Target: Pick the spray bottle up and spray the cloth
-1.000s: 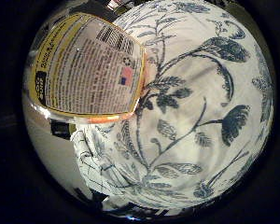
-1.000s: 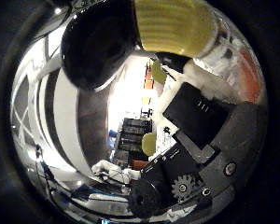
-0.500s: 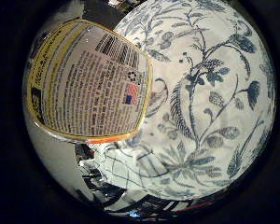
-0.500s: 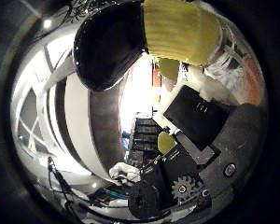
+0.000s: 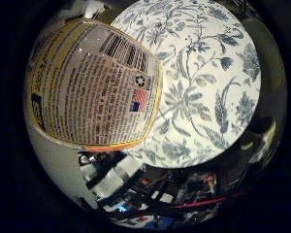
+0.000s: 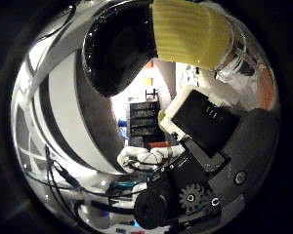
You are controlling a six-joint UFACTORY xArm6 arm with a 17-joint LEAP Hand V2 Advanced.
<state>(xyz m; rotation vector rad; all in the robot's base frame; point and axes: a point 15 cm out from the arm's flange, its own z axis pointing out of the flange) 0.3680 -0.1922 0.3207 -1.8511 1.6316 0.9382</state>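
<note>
Spray bottle (image 5: 94, 92) close against the palm, floral ironing board behind.
Hand (image 6: 205, 146) fingers curl around its rigid, slick body; the yellow ribbed collar (image 6: 188, 29) looks grippier.

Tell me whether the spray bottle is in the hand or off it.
In the hand. The spray bottle fills the view close to the palm, and the hand has fingers curled by its yellow ribbed collar.

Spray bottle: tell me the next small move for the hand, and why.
Probably squeeze the trigger now, or first tip the nozzle a little further toward the cloth. The spray bottle fills much of the little finger side view, close against the palm, with the floral ironing board right beside it. In the thumb side view the hand has fingers curled by the bottle's yellow ribbed collar, so it looks gripped.
</note>
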